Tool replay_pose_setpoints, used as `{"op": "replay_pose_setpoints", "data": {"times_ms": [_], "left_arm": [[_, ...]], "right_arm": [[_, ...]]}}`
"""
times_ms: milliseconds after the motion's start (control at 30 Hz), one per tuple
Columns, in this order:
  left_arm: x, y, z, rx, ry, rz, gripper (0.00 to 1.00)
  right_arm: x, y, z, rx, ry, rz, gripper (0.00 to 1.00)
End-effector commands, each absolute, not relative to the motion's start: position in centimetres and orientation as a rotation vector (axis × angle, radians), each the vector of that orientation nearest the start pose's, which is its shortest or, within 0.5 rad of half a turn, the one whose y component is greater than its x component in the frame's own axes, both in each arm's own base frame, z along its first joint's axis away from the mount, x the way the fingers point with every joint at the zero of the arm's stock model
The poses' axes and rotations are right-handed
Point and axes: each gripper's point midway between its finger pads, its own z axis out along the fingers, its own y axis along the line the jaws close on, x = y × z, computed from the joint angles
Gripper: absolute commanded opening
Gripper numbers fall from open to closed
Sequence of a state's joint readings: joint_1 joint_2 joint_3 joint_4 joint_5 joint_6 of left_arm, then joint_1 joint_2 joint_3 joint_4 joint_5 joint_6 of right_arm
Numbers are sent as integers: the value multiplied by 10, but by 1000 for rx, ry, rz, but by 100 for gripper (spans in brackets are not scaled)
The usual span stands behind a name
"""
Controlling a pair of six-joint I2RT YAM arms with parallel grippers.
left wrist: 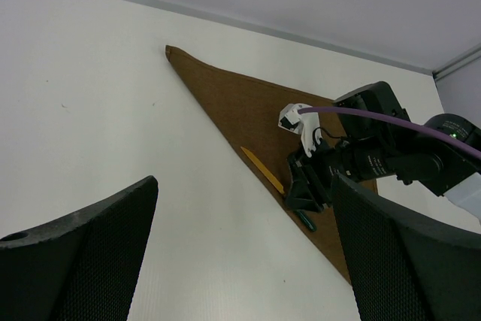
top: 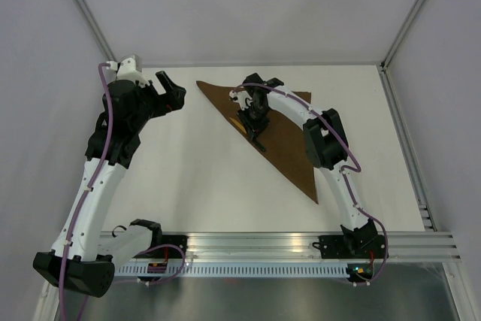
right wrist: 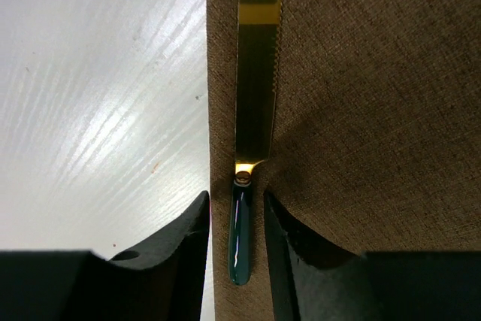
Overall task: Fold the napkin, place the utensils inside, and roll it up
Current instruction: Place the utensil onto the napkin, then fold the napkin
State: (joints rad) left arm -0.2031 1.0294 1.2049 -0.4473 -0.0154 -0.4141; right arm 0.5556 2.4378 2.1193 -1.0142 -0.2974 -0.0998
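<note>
The dark-brown napkin (top: 289, 144) lies folded into a triangle at the table's far middle; it also shows in the left wrist view (left wrist: 240, 107) and the right wrist view (right wrist: 368, 110). The knife lies on it along its left edge, yellow blade (right wrist: 256, 73) ahead of the dark green handle (right wrist: 240, 238); it also shows in the left wrist view (left wrist: 263, 169). My right gripper (top: 258, 129) is down over the knife, its jaws (right wrist: 236, 201) straddling the handle with a narrow gap on each side, open. My left gripper (top: 171, 89) is open and empty, raised left of the napkin (left wrist: 244, 186).
The white table (top: 195, 178) is bounded by grey walls at the back and sides. A metal rail (top: 301, 242) runs along the near edge by the arm bases. The right arm (top: 323, 137) stretches over the napkin's right half.
</note>
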Motion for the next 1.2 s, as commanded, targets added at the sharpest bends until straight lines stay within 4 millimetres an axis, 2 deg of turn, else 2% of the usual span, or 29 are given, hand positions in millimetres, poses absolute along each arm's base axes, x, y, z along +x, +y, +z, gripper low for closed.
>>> {"op": "replay_pose_setpoints", "data": {"times_ms": [0,67,133,167,233,300,333,367,400,433,467,500,533,567,600,633,667,700,733,767,800,833,900,933,967,1033,1167], "left_arm": [[335,-90,347,-167,1823,-454,100],[333,-94,348,-143,1822,-473,100],[331,-100,349,-105,1819,-500,100],[329,-103,352,-86,1811,-517,100],[327,-110,353,-46,1794,-560,100],[324,-122,353,1,1771,-607,100],[320,-135,351,49,1768,-626,100],[317,-142,350,77,1763,-624,100],[318,-147,347,87,1750,-596,100],[308,-172,346,177,1738,-612,100],[304,-183,343,209,1730,-611,100],[304,-194,337,231,1718,-601,100],[293,-217,332,302,1709,-616,100],[289,-228,325,336,1707,-618,100],[288,-235,310,349,1720,-582,100],[276,-263,302,447,1693,-591,100],[270,-276,295,497,1675,-577,99],[267,-284,279,524,1672,-516,99],[247,-312,261,672,1644,-489,99],[242,-328,261,706,1587,-478,99],[238,-335,249,737,1578,-432,99],[223,-357,229,849,1552,-399,99],[213,-377,223,895,1491,-386,99],[198,-391,216,979,1436,-375,99],[193,-403,206,1009,1399,-377,99],[176,-419,194,1105,1314,-359,99],[159,-443,161,1219,1229,-353,98]], "right_arm": [[401,298,45,-929,2740,448,41],[403,303,63,-929,2696,484,50],[403,305,77,-926,2675,512,53],[403,311,93,-928,2637,554,54],[406,309,111,-906,2599,576,54],[414,300,140,-856,2543,598,55],[417,293,160,-824,2502,613,55],[427,275,167,-745,2508,634,55],[432,265,176,-703,2493,656,55],[441,252,186,-650,2471,669,55],[444,237,199,-611,2445,679,55],[458,209,208,-493,2438,709,55],[462,193,213,-446,2429,716,55],[462,177,220,-409,2416,725,56],[470,148,223,-330,2406,716,56],[468,137,235,-309,2376,741,56],[464,125,224,-272,2398,749,56],[469,103,225,-223,2377,733,56],[466,92,230,-203,2363,724,56],[461,81,218,-169,2389,720,56],[463,67,218,-139,2375,703,56],[458,61,214,-122,2380,700,56],[459,46,213,-94,2362,676,56],[458,41,214,-84,2352,663,56],[456,36,207,-66,2363,650,56],[456,26,208,-46,2344,620,56],[455,18,200,-25,2353,611,56]]}}
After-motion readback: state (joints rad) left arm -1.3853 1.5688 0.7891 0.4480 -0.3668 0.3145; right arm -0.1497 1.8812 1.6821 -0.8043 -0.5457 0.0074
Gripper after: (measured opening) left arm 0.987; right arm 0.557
